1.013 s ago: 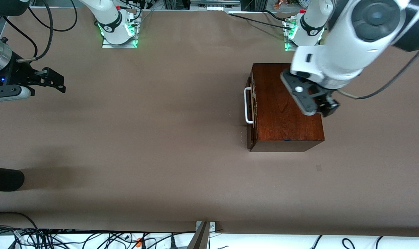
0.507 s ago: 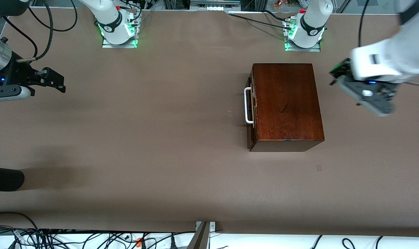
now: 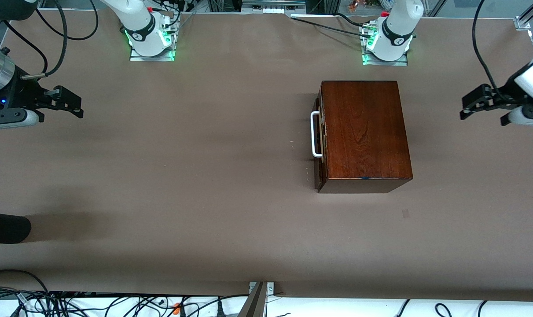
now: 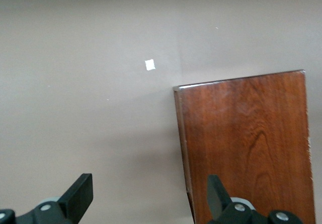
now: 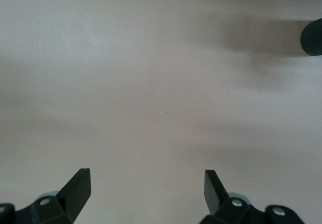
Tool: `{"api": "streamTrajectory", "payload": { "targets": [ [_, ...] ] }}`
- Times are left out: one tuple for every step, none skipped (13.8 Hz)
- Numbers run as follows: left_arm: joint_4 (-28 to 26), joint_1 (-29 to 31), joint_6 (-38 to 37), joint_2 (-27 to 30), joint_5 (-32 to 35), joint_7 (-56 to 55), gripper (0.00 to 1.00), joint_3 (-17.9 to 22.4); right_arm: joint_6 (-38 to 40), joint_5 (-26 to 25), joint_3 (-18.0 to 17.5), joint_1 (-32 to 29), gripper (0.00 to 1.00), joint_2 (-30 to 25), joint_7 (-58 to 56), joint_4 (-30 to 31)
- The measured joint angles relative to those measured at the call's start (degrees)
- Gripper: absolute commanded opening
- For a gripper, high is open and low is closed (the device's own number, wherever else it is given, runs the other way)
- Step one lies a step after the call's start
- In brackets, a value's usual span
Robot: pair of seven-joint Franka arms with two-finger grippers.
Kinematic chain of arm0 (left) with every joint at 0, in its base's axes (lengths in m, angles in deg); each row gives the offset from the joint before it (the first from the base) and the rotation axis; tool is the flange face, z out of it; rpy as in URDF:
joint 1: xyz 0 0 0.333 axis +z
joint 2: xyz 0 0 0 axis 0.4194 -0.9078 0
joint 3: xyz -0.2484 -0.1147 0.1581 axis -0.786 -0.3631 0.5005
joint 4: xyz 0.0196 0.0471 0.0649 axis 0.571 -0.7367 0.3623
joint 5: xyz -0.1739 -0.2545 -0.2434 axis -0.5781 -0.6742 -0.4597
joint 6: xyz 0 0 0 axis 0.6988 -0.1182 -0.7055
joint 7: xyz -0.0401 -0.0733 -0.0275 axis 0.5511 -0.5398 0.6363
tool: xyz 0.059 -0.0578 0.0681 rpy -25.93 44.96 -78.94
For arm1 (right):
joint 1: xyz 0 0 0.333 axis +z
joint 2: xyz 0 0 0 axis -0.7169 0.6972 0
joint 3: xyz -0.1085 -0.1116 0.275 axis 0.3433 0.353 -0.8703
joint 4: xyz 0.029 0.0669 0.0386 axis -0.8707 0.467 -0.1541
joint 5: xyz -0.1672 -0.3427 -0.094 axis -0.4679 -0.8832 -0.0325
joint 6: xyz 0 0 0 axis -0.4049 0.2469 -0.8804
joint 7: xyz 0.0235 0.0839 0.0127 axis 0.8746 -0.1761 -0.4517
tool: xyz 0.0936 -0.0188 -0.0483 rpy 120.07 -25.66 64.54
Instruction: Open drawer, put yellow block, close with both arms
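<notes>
The dark mahogany box (image 3: pixel 365 132) stands on the table toward the left arm's end. Its drawer (image 3: pixel 319 169) is pushed in, and the white bar handle (image 3: pixel 314 134) faces the right arm's end. The yellow block is not in view. My left gripper (image 3: pixel 464 107) is open and empty, in the air beside the box at the table's left-arm end. In the left wrist view the left gripper (image 4: pixel 149 191) is over bare table at the box's edge (image 4: pixel 246 148). My right gripper (image 3: pixel 78 105) is open and empty over bare table at the right arm's end, as the right wrist view (image 5: pixel 146 186) also shows.
A black rounded object (image 3: pixel 6 228) pokes in at the table edge at the right arm's end; it also shows in the right wrist view (image 5: pixel 313 38). A small pale mark (image 3: pixel 406 213) lies on the brown table (image 3: pixel 204 176) nearer the front camera than the box.
My left arm has swung away from over the box top out to the left arm's end of the table. The box, drawer and right arm have not moved.
</notes>
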Motion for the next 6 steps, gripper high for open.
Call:
{"api": "streamTrajectory", "payload": {
  "targets": [
    [-1.4, 0.8, 1.1, 0.7, 0.4, -0.2, 1.0, -0.6, 0.0, 0.0, 0.0, 0.0, 1.0, 0.0, 0.0, 0.0],
    [-2.4, 1.1, 1.7, 1.0, 0.5, -0.7, 1.0, -1.1, 0.0, 0.0, 0.0, 0.0, 1.0, 0.0, 0.0, 0.0],
    [-2.8, 1.2, 1.8, 1.2, 0.5, -1.4, 1.0, -1.4, 0.0, 0.0, 0.0, 0.0, 1.0, 0.0, 0.0, 0.0],
    [-2.9, 1.2, 1.8, 1.3, 0.5, -1.7, 1.0, -1.7, 0.0, 0.0, 0.0, 0.0, 1.0, 0.0, 0.0, 0.0],
    [-3.0, 1.2, 1.6, 1.3, 0.5, -2.0, 1.0, -1.9, 0.0, 0.0, 0.0, 0.0, 1.0, 0.0, 0.0, 0.0],
    [-3.0, 1.2, 1.5, 1.3, 0.5, -2.2, 1.0, -2.0, 0.0, 0.0, 0.0, 0.0, 1.0, 0.0, 0.0, 0.0]
  ]
}}
